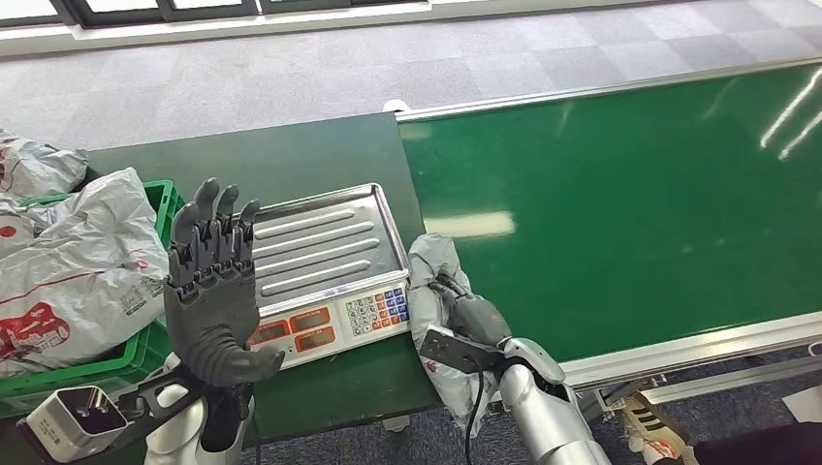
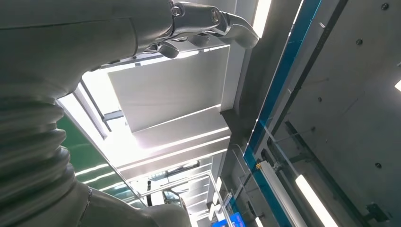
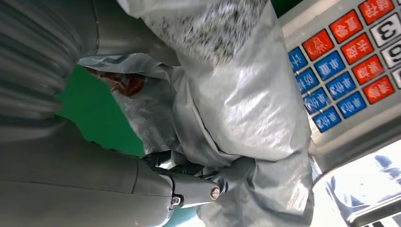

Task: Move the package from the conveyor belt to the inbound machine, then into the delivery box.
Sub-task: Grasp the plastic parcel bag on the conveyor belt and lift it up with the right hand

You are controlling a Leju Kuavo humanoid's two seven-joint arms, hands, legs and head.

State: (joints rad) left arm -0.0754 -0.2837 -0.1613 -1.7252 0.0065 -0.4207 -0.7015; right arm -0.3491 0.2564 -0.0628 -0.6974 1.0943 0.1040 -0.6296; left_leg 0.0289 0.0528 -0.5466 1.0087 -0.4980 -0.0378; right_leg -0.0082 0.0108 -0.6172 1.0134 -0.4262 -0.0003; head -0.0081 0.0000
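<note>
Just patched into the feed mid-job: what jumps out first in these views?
The left hand stands raised, fingers up and apart, holding nothing, in front of the steel-topped scale on the dark green table. Right of the scale's keypad, the right hand grips a crumpled grey package at the near edge of the wide green conveyor belt. On the far left, a green crate holds more grey bags.

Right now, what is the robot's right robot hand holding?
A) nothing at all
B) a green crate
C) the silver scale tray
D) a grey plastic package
D: the right robot hand grips the crumpled grey package beside the scale, while the left robot hand is raised and holds nothing.
</note>
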